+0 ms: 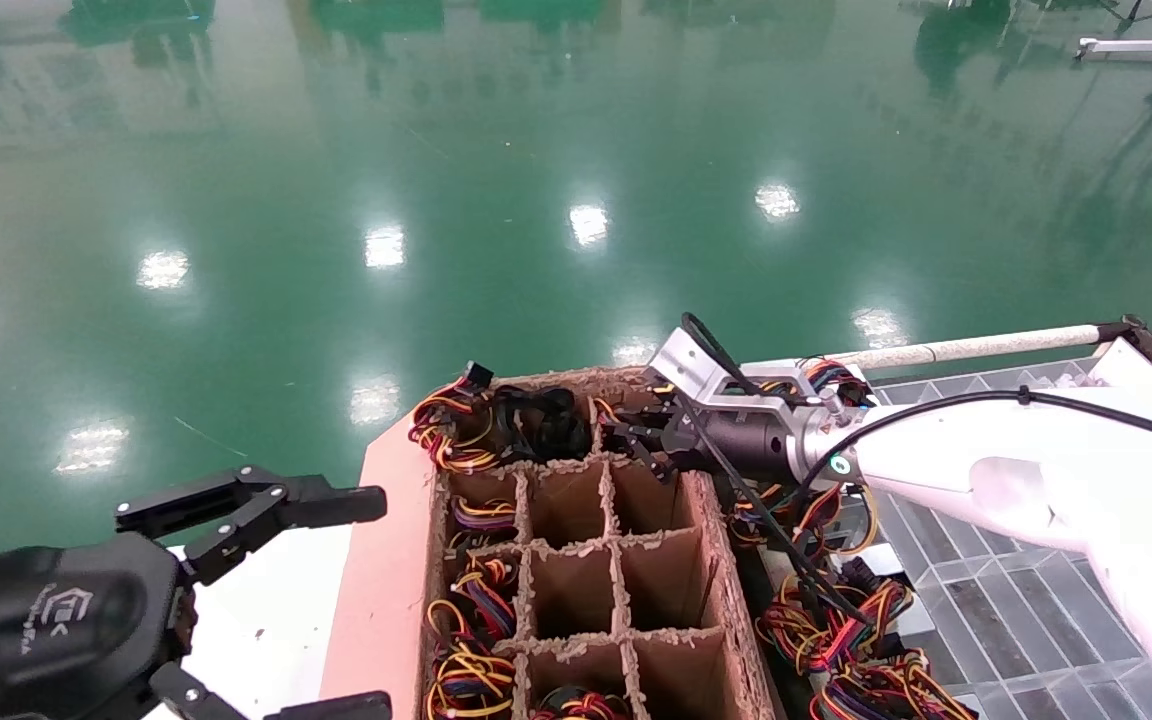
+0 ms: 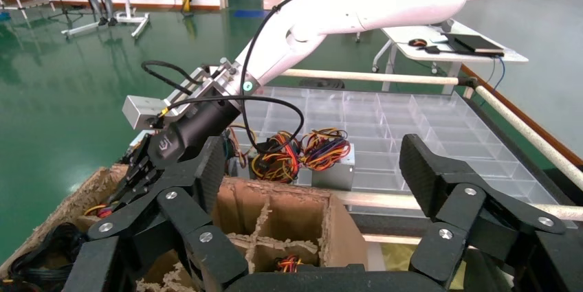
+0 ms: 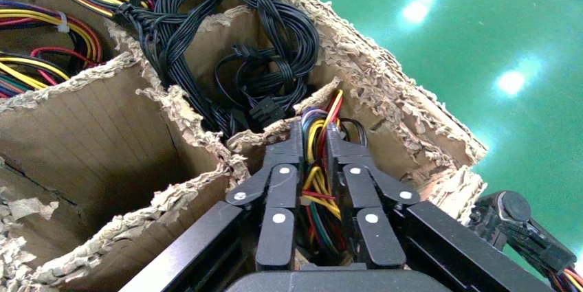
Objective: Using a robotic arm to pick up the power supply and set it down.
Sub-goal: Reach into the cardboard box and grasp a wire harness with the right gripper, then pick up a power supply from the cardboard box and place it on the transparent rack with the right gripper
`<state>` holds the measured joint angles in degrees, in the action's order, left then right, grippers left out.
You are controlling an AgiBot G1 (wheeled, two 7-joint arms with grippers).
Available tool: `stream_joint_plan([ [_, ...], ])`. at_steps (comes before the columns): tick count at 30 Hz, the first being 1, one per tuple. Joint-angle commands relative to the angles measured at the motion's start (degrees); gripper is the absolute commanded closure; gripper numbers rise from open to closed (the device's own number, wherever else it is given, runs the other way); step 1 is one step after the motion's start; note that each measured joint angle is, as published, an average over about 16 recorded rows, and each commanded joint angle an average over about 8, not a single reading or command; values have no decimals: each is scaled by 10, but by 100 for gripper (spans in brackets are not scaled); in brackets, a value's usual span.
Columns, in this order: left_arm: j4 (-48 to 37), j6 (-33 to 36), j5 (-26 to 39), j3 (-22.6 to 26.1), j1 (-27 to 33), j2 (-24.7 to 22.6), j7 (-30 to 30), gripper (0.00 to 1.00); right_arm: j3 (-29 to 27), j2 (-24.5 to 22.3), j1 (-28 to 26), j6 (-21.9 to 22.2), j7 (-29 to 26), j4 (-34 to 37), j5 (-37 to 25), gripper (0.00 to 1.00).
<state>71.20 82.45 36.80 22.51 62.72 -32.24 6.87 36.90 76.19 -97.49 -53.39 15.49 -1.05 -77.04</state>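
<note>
Right gripper (image 3: 315,142) clamped on wires (image 3: 317,189)

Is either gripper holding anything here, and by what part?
The right gripper is closed on the power supply's wire bundle inside a carton compartment. The left gripper is open and empty.

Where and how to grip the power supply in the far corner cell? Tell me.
Grip the wire bundle, coming at a slant from above. The power supply sits deep in the cardboard box cell, walls on every side, so only its multicoloured loops stick up. The right gripper has its fingers closed around them.
</note>
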Motion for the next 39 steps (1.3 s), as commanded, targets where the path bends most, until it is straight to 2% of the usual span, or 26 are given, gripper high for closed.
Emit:
stream_joint_plan([
  [1, 0, 0, 0, 0, 0, 0, 0, 0, 0, 0, 0, 1, -1, 0, 1, 100],
  [12, 0, 0, 0, 0, 0, 0, 0, 0, -7, -9, -11, -15, -7, -1, 11, 100],
  [20, 0, 0, 0, 0, 0, 0, 0, 0, -15, -25, -36, -50, -8, -5, 23, 100],
  [30, 0, 0, 0, 0, 0, 0, 0, 0, -34, -61, -80, -125, -6, -15, 50, 100],
  [39, 0, 0, 0, 0, 0, 0, 0, 0, -55, -104, -127, -218, -4, -27, 81, 100],
])
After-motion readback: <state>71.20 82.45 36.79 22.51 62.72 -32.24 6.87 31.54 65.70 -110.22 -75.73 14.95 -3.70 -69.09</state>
